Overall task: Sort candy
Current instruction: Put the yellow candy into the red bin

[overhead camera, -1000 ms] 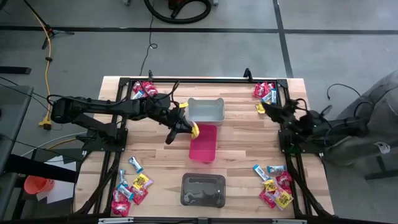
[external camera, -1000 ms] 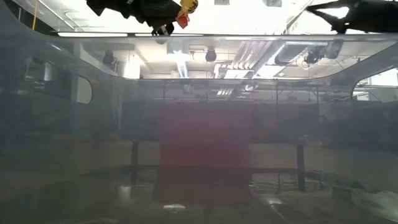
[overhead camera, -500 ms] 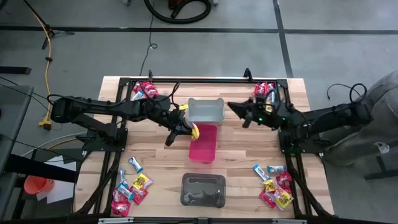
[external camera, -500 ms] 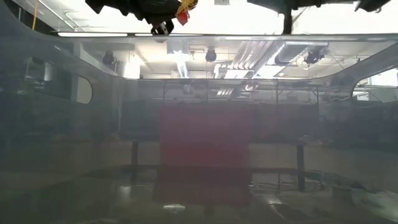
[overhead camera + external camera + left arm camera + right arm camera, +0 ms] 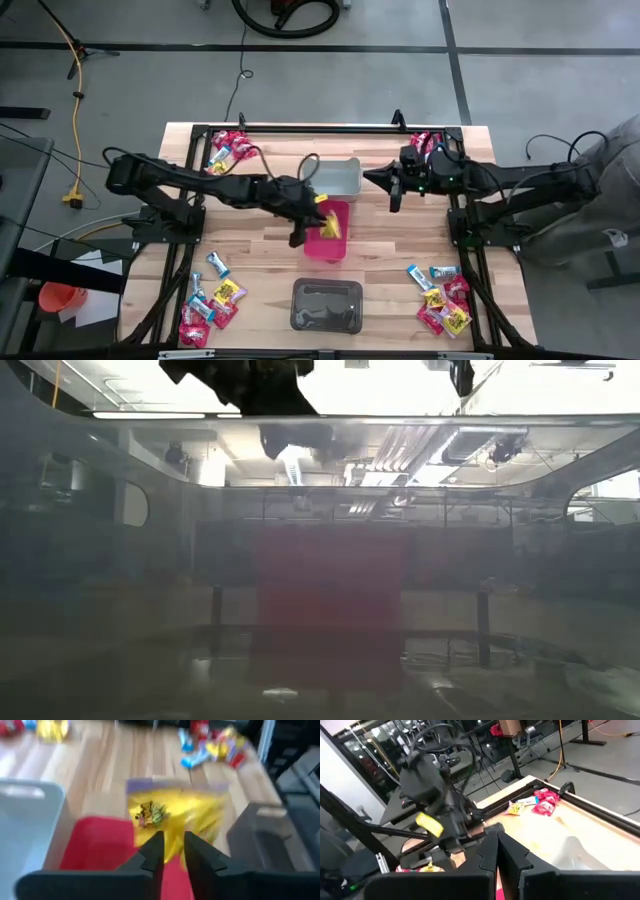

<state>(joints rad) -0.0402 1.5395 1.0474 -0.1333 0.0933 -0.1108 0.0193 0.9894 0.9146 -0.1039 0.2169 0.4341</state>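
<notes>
1. yellow packet point(image 5: 332, 222): one candy, over the pink bin point(image 5: 322, 247), just beyond the tips of the left tool point(image 5: 172, 842); blurred in the left wrist view.
2. left tool: narrow gap between the fingers point(image 5: 152, 851); impossible to tell whether a corner of the packet is pinched or already free.
3. right tool point(image 5: 496, 842): fingers pressed together, nothing between them; hanging above the surface point(image 5: 400, 240) just beside the right end of the grey bin point(image 5: 335, 178).
4. handling, as a judgement: flat wrapped packets, likely very light, limp and crinkly, with a slick film; little risk of breakage, more of slipping out or of two coming up together.
5. hold, as a judgement: best pinched across a flat face or at a crimped end, from above, on a packet lying at the edge of its heap.
6. remaining candy: four mixed heaps of red, yellow and blue-and-white at the corners of the surface, far left point(image 5: 230, 148), far right point(image 5: 428, 148), near left point(image 5: 210, 300), near right point(image 5: 442, 302); sorting barely begun, judging by their size.
7. pink bin: middle of the surface, touching or nearly touching the grey bin beyond it; only the yellow packet made out over it.
8. grey bin: no packet made out inside.
9. dark bin point(image 5: 326, 305): at the near edge, apart from the other two; contents not discernible.
</notes>
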